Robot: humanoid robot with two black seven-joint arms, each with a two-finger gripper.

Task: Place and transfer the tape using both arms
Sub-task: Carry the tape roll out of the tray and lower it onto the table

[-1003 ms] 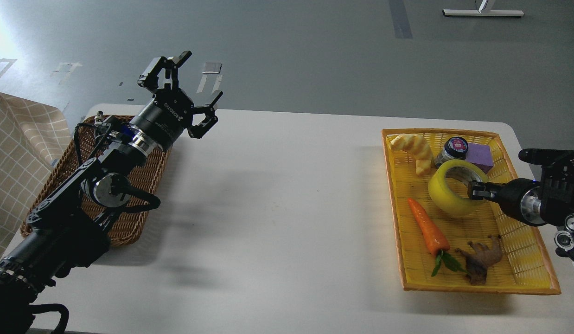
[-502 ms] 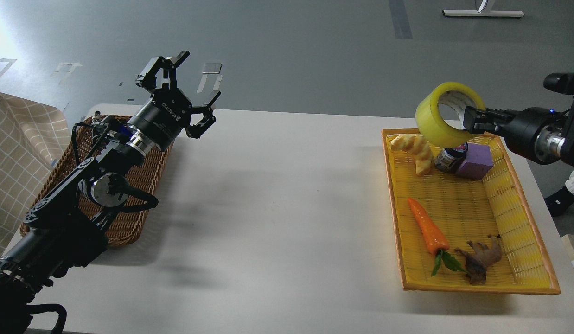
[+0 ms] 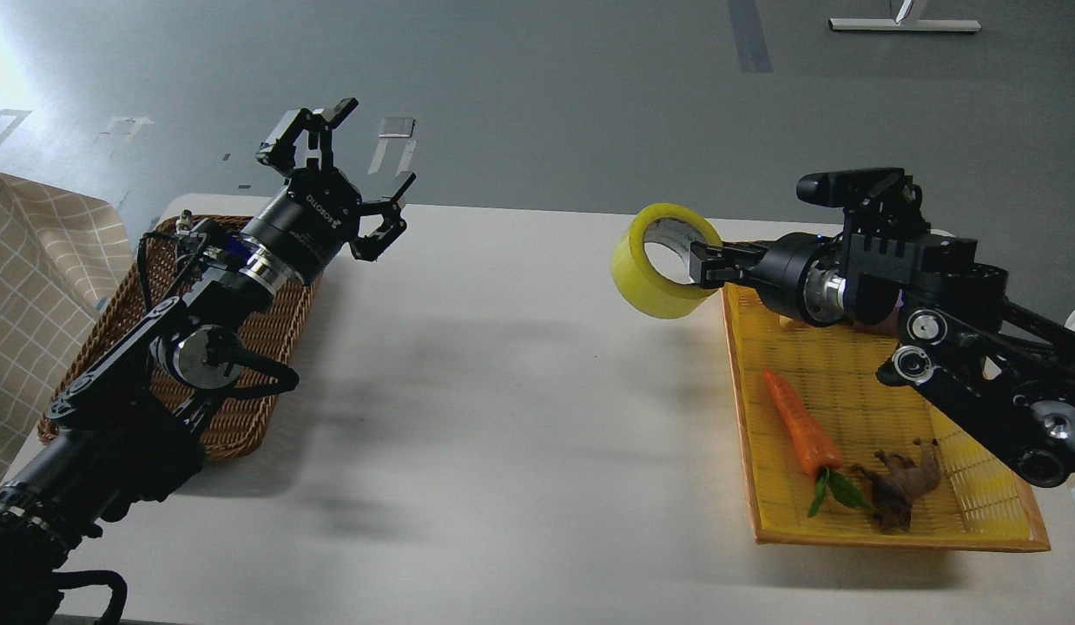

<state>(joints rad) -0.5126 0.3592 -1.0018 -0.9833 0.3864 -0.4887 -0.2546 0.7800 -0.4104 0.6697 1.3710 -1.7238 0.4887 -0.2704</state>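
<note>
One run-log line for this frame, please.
phase: transfer | right end effector: gripping tape, airborne left of yellow tray | left end effector: open, empty, above wicker basket

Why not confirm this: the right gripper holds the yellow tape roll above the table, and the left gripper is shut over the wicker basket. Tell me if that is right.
One thing is wrong. The head view shows the left gripper open, fingers spread, above the wicker basket. The rest holds: the right gripper holds the yellow tape roll above the table.
</note>
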